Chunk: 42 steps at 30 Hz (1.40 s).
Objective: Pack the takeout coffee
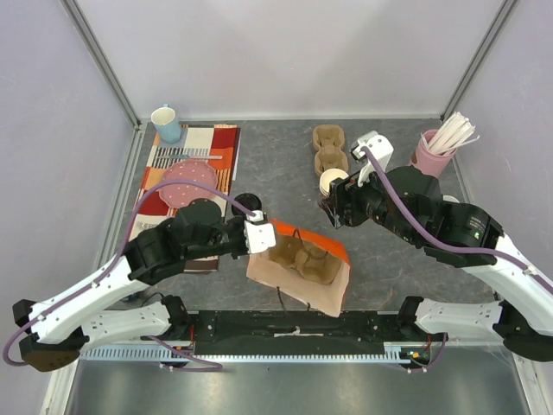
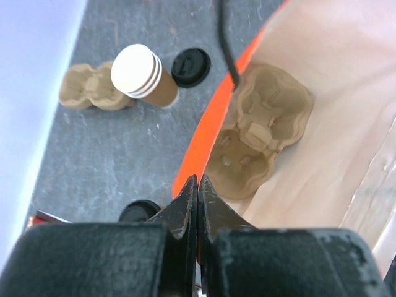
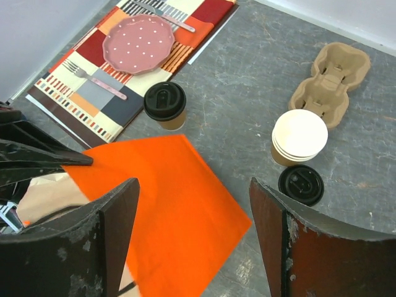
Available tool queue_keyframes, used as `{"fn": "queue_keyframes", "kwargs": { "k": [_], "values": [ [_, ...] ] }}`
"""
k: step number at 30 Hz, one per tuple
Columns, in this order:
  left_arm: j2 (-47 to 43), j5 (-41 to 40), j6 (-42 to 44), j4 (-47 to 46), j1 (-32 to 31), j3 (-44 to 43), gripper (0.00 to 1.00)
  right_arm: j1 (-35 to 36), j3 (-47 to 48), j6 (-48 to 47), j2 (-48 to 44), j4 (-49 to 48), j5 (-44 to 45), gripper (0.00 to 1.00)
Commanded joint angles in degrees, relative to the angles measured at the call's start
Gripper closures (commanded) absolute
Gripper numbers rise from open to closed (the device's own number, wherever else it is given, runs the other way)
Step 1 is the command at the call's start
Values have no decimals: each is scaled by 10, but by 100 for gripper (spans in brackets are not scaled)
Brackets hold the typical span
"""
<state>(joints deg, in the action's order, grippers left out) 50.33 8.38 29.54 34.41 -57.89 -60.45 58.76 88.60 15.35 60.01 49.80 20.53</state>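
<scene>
The takeout coffee (image 1: 246, 203), a brown paper cup with a black lid, stands on the table just beyond the bag. It also shows in the right wrist view (image 3: 164, 102), and its lid shows at the lower edge of the left wrist view (image 2: 138, 211). My left gripper (image 1: 258, 234) is shut on the orange rim of the paper bag (image 2: 204, 133), and its fingertips (image 2: 189, 198) pinch the edge. The bag (image 1: 333, 290) lies open with a pulp cup carrier (image 1: 302, 261) inside. My right gripper (image 3: 195, 235) is open and empty above the bag's orange side (image 3: 167, 198).
A stack of lidless cups (image 1: 333, 181) and a loose black lid (image 3: 301, 184) stand behind the bag. A second pulp carrier (image 1: 328, 147) lies behind them. A placemat with a pink plate (image 1: 190, 180), a blue mug (image 1: 166, 123) and a pink cup of sticks (image 1: 435, 153) sit further back.
</scene>
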Motion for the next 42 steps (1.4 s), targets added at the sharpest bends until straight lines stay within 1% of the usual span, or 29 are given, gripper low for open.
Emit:
{"fn": "queue_keyframes", "kwargs": {
  "k": [1, 3, 6, 12, 15, 16, 17, 18, 20, 21, 22, 23, 24, 25, 27, 29, 32, 33, 36, 39, 40, 42],
  "values": [
    [-10, -47, 57, -84, -27, -4, 98, -1, -6, 10, 3, -13, 18, 20],
    [-8, -47, 61, -87, -32, 6, 98, 0, -12, 12, 5, -11, 11, 20],
    [-2, -46, 40, -88, -32, 16, 98, 0, -12, 13, 9, -9, 9, 20],
    [21, -46, -53, -55, -32, -19, 98, -1, 24, 0, 28, 15, -1, 20],
    [32, -52, -103, -30, -30, -34, 98, -1, 82, -2, 63, 55, -23, 20],
    [35, -53, -131, -23, -28, -38, 98, -1, 127, 2, 73, 68, -36, 20],
    [43, -60, -146, -9, -26, -46, 98, -1, 152, 20, 96, 98, -39, 20],
    [47, -74, -163, -2, -23, -49, 98, -1, 203, 31, 106, 114, -40, 20],
    [61, -82, -209, 13, -13, -62, 98, -1, 248, 67, 133, 162, -47, 22],
    [67, -83, -228, 25, -7, -65, 98, -1, 285, 84, 142, 180, -51, 25],
    [71, -82, -267, 28, 7, -67, 98, -1, 300, 98, 161, 198, -66, 26],
    [81, -83, -289, 30, 15, -73, 98, -1, 308, 107, 169, 226, -80, 28],
    [89, -82, -335, 42, 24, -78, 98, -1, 320, 114, 178, 238, -99, 30],
    [96, -79, -358, 47, 47, -88, 98, -1, 324, 115, 193, 249, -113, 32],
    [114, -62, -404, 54, 70, -93, 98, -1, 331, 114, 203, 273, -128, 43],
    [121, -68, -409, 47, 79, -93, 98, -1, 329, 109, 208, 274, -139, 56],
    [121, -73, -404, 28, 79, -82, 98, -1, 275, 96, 202, 272, -151, 65],
    [119, -69, -397, 25, 79, -79, 98, -1, 224, 91, 200, 270, -153, 67],
    [106, -62, -375, 7, 79, -66, 98, -1, 158, 75, 197, 263, -153, 74],
    [90, -54, -351, 1, 79, -50, 98, -14, 152, 71, 207, 235, -171, 78],
    [86, -52, -347, 1, 79, -45, 98, -29, 155, 76, 213, 221, -179, 78],
    [85, -43, -347, 3, 78, -40, 98, -36, 164, 73, 219, 216, -185, 78]
  ]
}}
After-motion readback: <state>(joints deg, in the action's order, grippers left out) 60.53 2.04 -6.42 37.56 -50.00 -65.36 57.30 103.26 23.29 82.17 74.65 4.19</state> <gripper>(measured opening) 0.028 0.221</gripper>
